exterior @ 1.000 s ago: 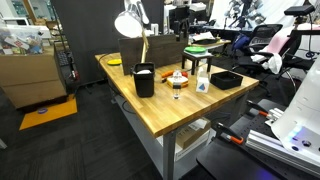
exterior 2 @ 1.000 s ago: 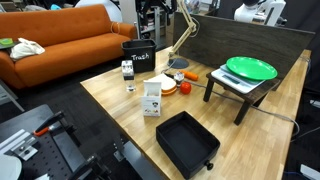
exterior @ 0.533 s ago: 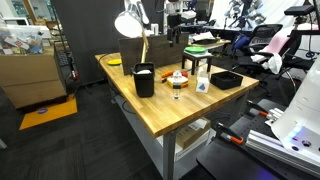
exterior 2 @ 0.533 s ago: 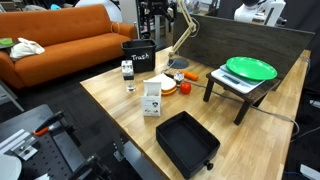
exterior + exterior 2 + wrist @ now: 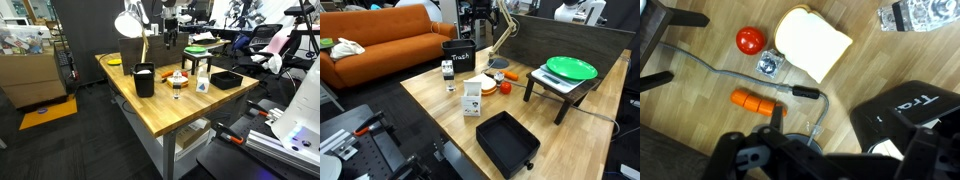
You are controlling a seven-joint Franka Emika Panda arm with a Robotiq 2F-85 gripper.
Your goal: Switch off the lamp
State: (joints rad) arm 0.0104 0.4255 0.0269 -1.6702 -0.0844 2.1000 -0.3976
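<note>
Butcher-block wood forms the single table. It carries one lamp, which stands at the far side of the top, just behind the black container. Its white dome shade hangs high above that container on one thin, tan, jointed arm. Whether the bulb is lit cannot be determined from these views.

The one gripper is raised above the table, near the upper part of the lamp arm and apart from the shade. In the wrist view only dark, blurred gripper parts fill the lower edge. The fingers stand fully apart.

Item count on the table:
- One black container marked "Trash".
- One black rectangular tray, near the table edge and well apart from the lamp.
- One green plate, resting on one white scale on one low black stand.
- One white carton, upright, between the container and the tray.
- One red round item and one orange stick-shaped item, both lying on the wood beside one grey cable.

One orange sofa stands behind the table.
</note>
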